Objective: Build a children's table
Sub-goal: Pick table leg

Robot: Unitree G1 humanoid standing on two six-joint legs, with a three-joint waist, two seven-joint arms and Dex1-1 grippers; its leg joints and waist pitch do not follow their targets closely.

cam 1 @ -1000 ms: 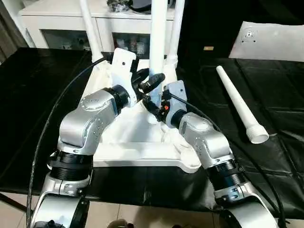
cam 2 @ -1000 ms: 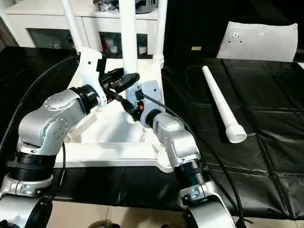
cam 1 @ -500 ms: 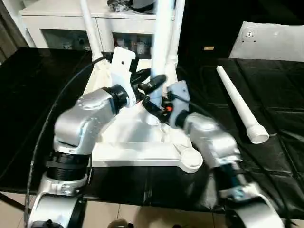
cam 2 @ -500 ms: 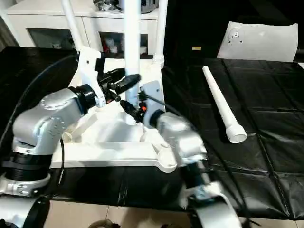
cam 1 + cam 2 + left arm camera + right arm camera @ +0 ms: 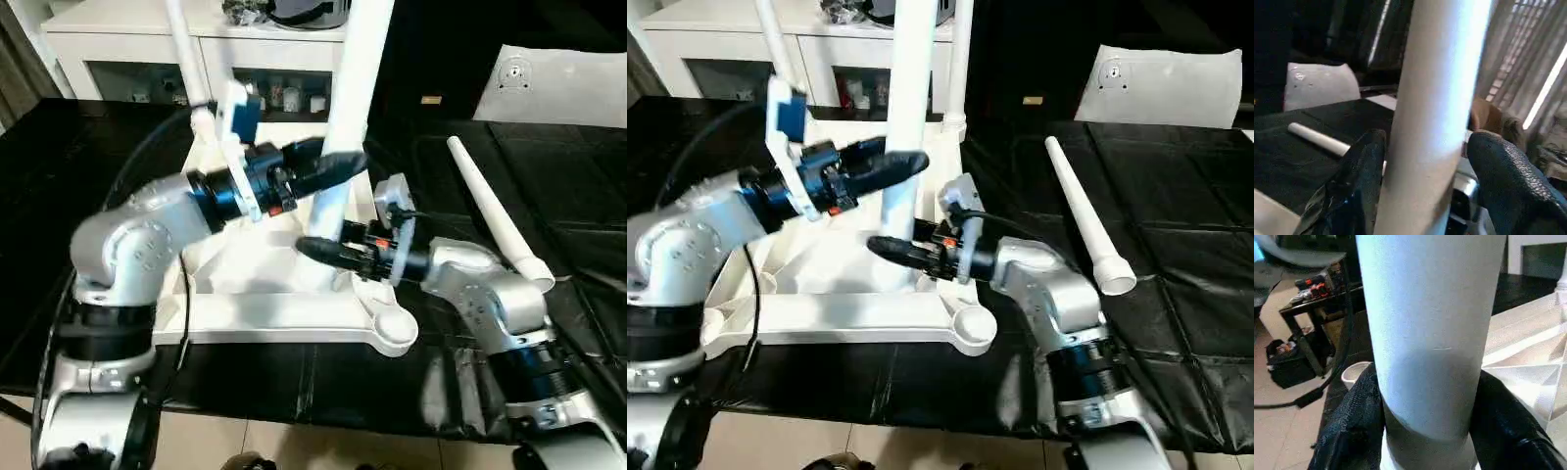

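Observation:
The white tabletop (image 5: 284, 315) lies underside up on the black cover. A leg (image 5: 181, 49) stands at its far left corner and another (image 5: 960, 59) at the far right. A third leg (image 5: 358, 69) rises from the middle of the tabletop, leaning slightly right. My left gripper (image 5: 343, 162) is open, with one finger on each side of this leg about halfway up. My right gripper (image 5: 318, 245) is shut on the same leg near its base; its fingers (image 5: 1354, 426) press both sides. A loose leg (image 5: 485, 201) lies on the cover to the right.
A white glass-door cabinet (image 5: 118, 44) stands behind the table. A white panel (image 5: 558, 83) lies at the back right. The tabletop's near right corner socket (image 5: 392, 325) sits close to the table's front edge (image 5: 323, 416).
Both arms have swung outward, and the right gripper now reaches in from the right. The held leg has shifted right and tilted. The left gripper's fingers have widened around it.

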